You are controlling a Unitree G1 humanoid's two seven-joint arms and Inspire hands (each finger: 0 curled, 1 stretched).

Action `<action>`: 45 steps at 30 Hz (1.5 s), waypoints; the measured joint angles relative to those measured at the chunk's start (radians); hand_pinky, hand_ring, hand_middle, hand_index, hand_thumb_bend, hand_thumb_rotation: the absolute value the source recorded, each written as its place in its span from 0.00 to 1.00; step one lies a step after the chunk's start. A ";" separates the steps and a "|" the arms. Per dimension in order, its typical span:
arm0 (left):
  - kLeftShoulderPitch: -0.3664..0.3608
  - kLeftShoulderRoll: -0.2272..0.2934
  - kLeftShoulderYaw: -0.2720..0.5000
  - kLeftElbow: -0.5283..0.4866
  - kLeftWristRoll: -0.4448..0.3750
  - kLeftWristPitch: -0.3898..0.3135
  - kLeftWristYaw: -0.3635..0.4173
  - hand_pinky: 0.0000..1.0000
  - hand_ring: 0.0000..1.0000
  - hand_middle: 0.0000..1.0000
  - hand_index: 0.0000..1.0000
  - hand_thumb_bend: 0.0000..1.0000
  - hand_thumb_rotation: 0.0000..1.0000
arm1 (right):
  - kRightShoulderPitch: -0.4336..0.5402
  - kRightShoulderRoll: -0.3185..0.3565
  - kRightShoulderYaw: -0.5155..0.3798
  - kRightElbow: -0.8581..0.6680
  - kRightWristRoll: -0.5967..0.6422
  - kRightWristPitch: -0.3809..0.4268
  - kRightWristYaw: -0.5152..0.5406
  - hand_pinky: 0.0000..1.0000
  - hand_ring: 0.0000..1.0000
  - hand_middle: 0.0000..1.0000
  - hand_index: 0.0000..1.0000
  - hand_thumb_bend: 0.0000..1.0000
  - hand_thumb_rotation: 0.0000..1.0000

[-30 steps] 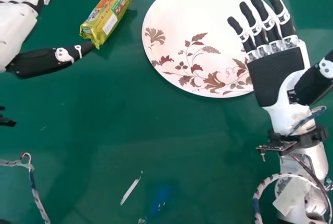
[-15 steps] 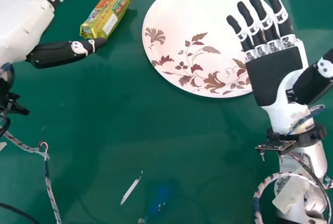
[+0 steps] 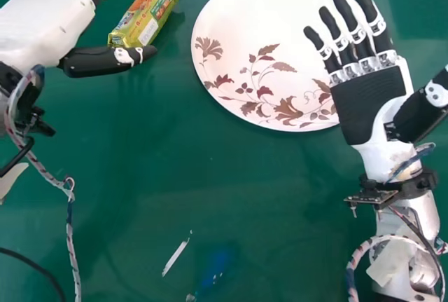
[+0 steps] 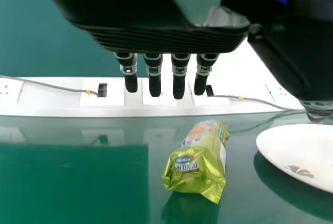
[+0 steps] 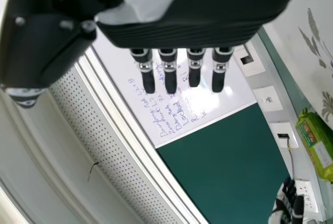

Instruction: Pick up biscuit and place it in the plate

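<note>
White and black left hand (image 3: 52,25), at the head view's upper left: fingers (image 4: 179,83) straight, thumb (image 3: 98,62) held well off from them, the grasp wide open. Contents: none. Contact: none seen; the thumb's tip shows beside the biscuit's near end, though the left wrist view gives a gap.

Handling, as judged: lower the hand with fingers on the far side and thumb on the near; bring the packet's middle between them before closing. Close evenly and lightly, as the wrapper may slip or its contents crack. Lift clear of the rim before crossing, then release low.

Biscuit (image 3: 145,16): one, yellow-green wrapper, lying aslant on the table (image 3: 154,176), between left hand and plate, apart from the latter.

Plate (image 3: 234,25): one, white, brown floral pattern, flat on the table.

Right hand (image 3: 371,99): one, open, idle, at the plate's right side in the head view.
</note>
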 measured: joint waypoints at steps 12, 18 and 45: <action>-0.098 0.031 -0.074 0.129 0.066 -0.038 -0.005 1.00 1.00 1.00 1.00 1.00 0.83 | 0.000 -0.005 -0.010 0.001 0.010 0.001 0.005 1.00 1.00 0.99 0.98 1.00 0.55; -0.129 0.034 -0.100 0.184 0.074 -0.050 -0.004 1.00 1.00 1.00 1.00 1.00 0.84 | 0.000 -0.007 -0.012 0.002 0.010 0.002 0.006 1.00 1.00 0.99 0.97 1.00 0.53; -0.335 0.110 -0.259 0.445 0.117 -0.215 -0.098 1.00 1.00 1.00 1.00 1.00 0.84 | 0.000 -0.009 -0.013 0.004 0.009 0.009 0.014 1.00 1.00 1.00 0.96 1.00 0.47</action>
